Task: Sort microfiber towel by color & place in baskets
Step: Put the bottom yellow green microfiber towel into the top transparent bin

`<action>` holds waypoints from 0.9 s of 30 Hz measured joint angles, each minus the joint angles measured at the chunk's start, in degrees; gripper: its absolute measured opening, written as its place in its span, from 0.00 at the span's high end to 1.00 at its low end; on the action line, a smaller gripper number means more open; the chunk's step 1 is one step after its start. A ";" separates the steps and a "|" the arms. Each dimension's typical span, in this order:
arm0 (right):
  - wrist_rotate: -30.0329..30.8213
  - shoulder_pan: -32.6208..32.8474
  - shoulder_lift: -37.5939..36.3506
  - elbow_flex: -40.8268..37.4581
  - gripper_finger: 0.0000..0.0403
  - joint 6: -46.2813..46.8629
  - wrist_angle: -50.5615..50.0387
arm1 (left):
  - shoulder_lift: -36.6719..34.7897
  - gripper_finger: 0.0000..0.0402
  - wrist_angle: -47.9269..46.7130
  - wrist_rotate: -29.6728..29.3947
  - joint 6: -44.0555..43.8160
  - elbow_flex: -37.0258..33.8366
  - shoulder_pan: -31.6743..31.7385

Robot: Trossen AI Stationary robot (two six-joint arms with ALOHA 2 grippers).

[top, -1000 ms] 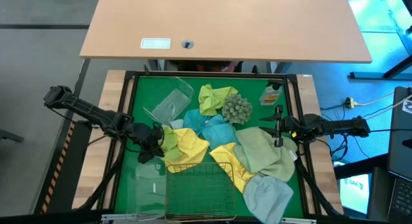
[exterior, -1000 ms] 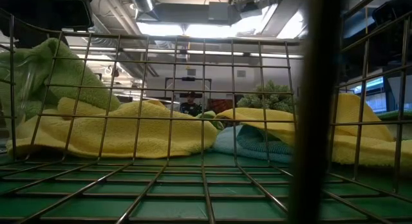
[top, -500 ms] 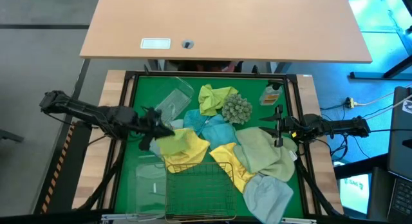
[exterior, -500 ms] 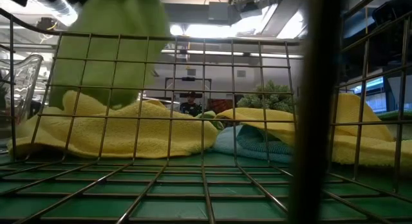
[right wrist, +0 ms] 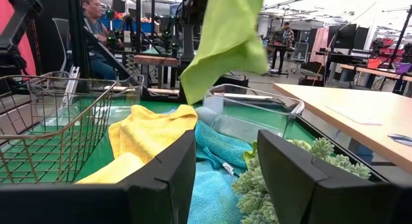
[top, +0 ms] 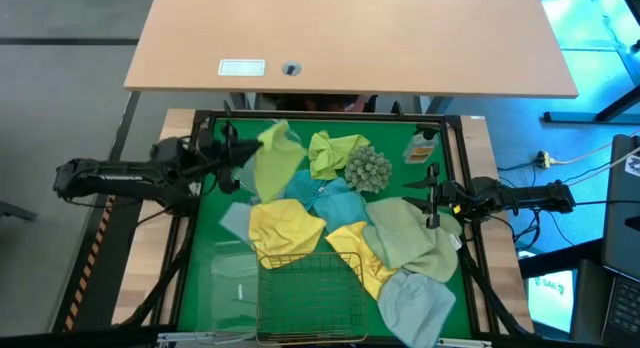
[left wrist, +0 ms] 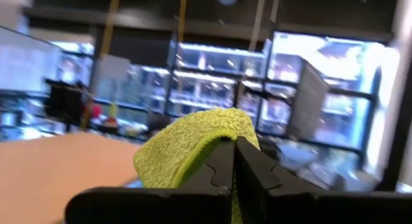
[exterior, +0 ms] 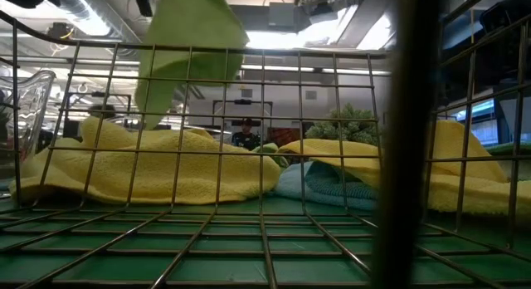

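Note:
My left gripper [top: 246, 153] is raised over the table's far left part, shut on a yellow-green towel [top: 272, 166] that hangs above a clear tub [right wrist: 252, 113]. The same towel [exterior: 187, 48] shows high in the low view. My right gripper [top: 432, 200] waits open at the table's right edge. Bright yellow towels [top: 286, 228], a teal towel [top: 336, 202], a pale green towel [top: 408, 238] and a light blue towel [top: 414, 304] lie heaped on the green mat. The gold wire basket [top: 306, 288] stands at the near edge, with a second clear tub [top: 234, 280] to its left. My left gripper [left wrist: 233, 144] pinches the yellow-green towel at its upper part [left wrist: 201, 141] between the two shut fingers, coming about level from the table's left. The cloth bulges over the fingertips there; one layer or several, I cannot tell. The towel [right wrist: 225, 37] hangs slack below, lifted clear.
A spiky grey-green ball [top: 368, 169] and another yellow-green towel [top: 334, 153] lie at the far middle. A small bottle with an orange label [top: 421, 146] stands at the far right. A tan desk [top: 350, 38] lies beyond the table; people show in the room behind.
My left gripper has risen and swung from the pile's left edge toward the table's far edge, shutting fully on the yellow-green towel. The towel has come off the heap and now hangs clear above the far clear tub.

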 joint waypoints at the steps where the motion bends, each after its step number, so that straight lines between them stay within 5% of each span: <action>1: 0.00 0.00 0.00 0.00 0.59 -0.02 0.00 | 0.02 1.00 0.75 0.47 0.01 0.00 1.28; 14: 0.01 0.00 0.00 0.00 0.59 -0.01 0.00 | 0.11 1.00 14.95 7.73 -0.42 0.02 15.18; 27: 0.00 -0.01 0.00 0.02 0.59 -0.02 -0.02 | 5.65 1.00 -8.64 4.99 -0.48 0.04 20.48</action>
